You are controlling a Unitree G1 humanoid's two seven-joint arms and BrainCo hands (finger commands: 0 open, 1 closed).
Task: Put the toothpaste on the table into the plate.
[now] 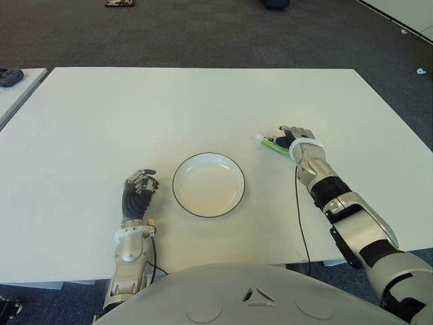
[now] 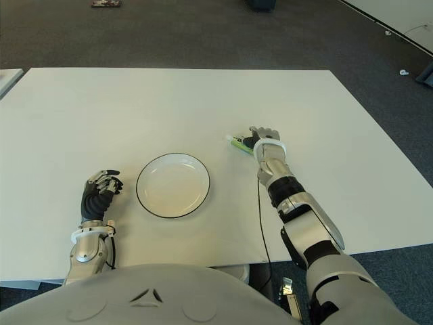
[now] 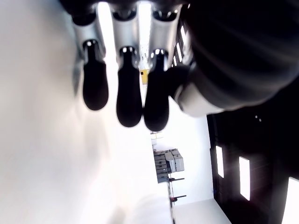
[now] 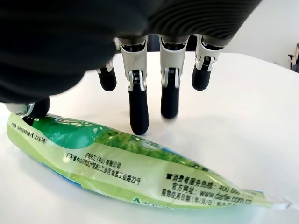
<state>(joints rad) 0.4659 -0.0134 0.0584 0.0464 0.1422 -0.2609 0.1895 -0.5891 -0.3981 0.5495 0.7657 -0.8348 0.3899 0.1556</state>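
A green toothpaste tube (image 1: 270,143) lies flat on the white table (image 1: 135,115), to the right of the plate and apart from it. The plate (image 1: 174,186) is white with a thin dark rim and holds nothing. My right hand (image 1: 294,137) hovers over the tube's right end. In the right wrist view its fingers (image 4: 139,112) hang down behind the tube (image 4: 131,168) without pressing it, and the thumb sits at the tube's cap end. The hand is open. My left hand (image 1: 139,189) shows just left of the plate, its fingers loosely bent and holding nothing.
A black cable (image 1: 300,217) runs along the table from my right forearm to the front edge. A second table with a dark object (image 1: 10,76) on it stands at the far left. Dark carpet lies beyond the table's far and right edges.
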